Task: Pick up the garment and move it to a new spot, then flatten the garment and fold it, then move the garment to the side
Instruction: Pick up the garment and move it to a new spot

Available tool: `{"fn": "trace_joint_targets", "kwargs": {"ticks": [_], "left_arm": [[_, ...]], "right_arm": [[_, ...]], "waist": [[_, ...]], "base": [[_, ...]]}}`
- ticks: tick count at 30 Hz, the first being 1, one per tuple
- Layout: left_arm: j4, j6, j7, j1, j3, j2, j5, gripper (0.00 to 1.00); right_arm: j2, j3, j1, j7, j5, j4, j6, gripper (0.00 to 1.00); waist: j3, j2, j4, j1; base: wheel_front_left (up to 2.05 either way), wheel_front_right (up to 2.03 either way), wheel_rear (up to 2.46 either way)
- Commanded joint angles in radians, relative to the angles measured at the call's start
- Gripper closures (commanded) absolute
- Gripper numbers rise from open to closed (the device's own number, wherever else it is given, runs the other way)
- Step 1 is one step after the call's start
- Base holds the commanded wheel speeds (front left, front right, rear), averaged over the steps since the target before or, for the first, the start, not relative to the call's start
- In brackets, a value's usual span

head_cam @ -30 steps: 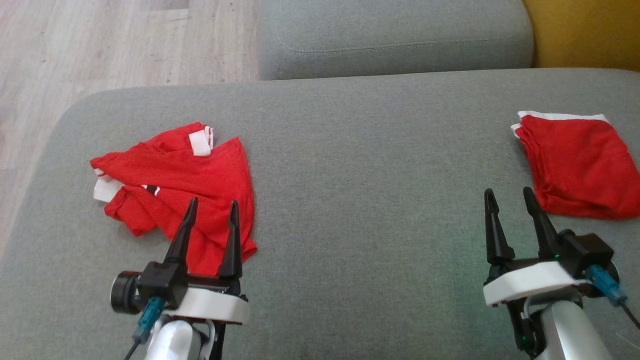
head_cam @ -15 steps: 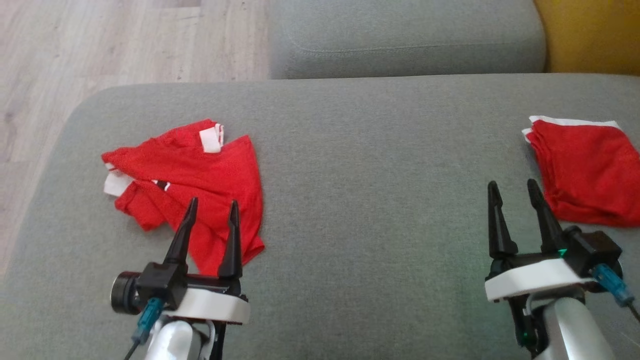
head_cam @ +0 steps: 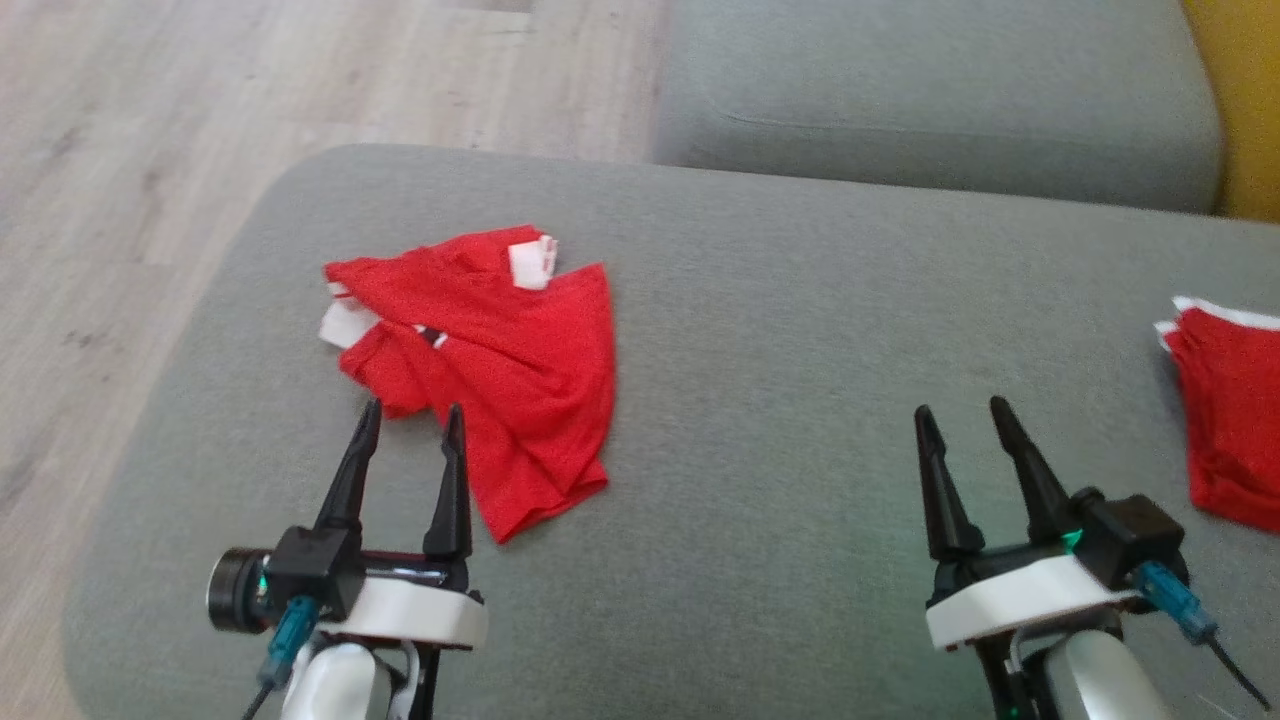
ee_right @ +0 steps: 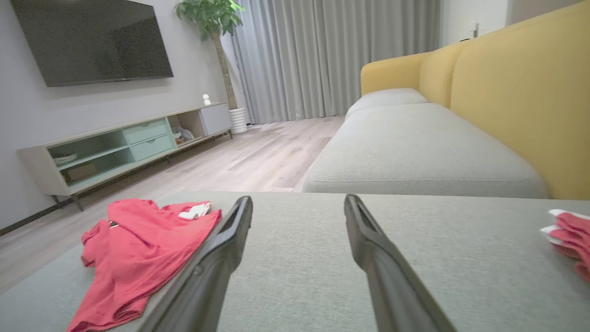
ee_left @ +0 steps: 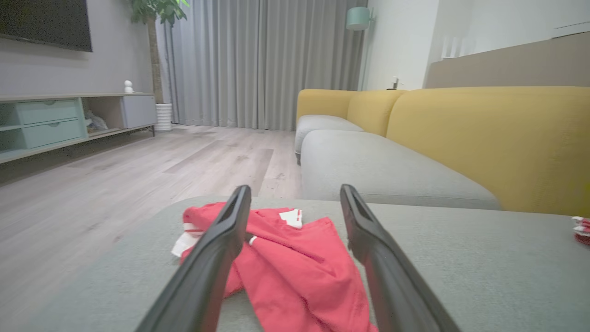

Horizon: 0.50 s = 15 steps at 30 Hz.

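A crumpled red garment (head_cam: 490, 370) with white trim is seen lying on a grey cushion (head_cam: 760, 330). In the head view it is placed at about ten o'clock from the cushion's middle, near the rounded far-left corner. The left gripper (head_cam: 413, 406) is held at seven o'clock, its two dark fingers spread wide with nothing clasped between them. One fingertip is seen over the garment's near edge, and whether the cloth is touched cannot be told. In the left wrist view the garment is framed between and beyond the two fingers. The right gripper (head_cam: 960, 405) is held at five o'clock over bare cushion, its fingers likewise spread and empty, well apart from the garment. A second red cloth (head_cam: 1235, 420), neatly folded with white edges, is found at three o'clock, cut off by the picture's edge. A grey sofa seat (head_cam: 930, 90) is seen at twelve o'clock, a yellow backrest (head_cam: 1255, 100) at two o'clock, and a pale wooden floor (head_cam: 150, 150) at ten to eleven o'clock.
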<state>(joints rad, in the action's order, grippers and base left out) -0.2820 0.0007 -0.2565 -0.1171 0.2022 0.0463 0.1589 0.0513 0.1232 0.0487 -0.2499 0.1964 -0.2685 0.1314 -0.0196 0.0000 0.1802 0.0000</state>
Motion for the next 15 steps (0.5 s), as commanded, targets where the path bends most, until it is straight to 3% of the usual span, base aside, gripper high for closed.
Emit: {"fn": "trace_joint_targets", "kwargs": {"ticks": [1, 15], "left_arm": [[0.029, 0.006, -0.005, -0.026, -0.038, 0.005, -0.007, 0.0], [0.012, -0.002, -0.005, -0.001, -0.065, 0.005, -0.024, 0.0]], "right_arm": [[-0.001, 0.025, 0.026, -0.012, 0.008, 0.03, -0.001, 0.0], [-0.001, 0.1, 0.015, -0.012, 0.051, 0.024, -0.001, 0.0]], "waist": [[-0.01, 0.0, 0.028, 0.0], [-0.027, 0.0, 0.14, 0.0]], "base": [[0.0, 0.0, 0.0], [0.0, 0.0, 0.0]]}}
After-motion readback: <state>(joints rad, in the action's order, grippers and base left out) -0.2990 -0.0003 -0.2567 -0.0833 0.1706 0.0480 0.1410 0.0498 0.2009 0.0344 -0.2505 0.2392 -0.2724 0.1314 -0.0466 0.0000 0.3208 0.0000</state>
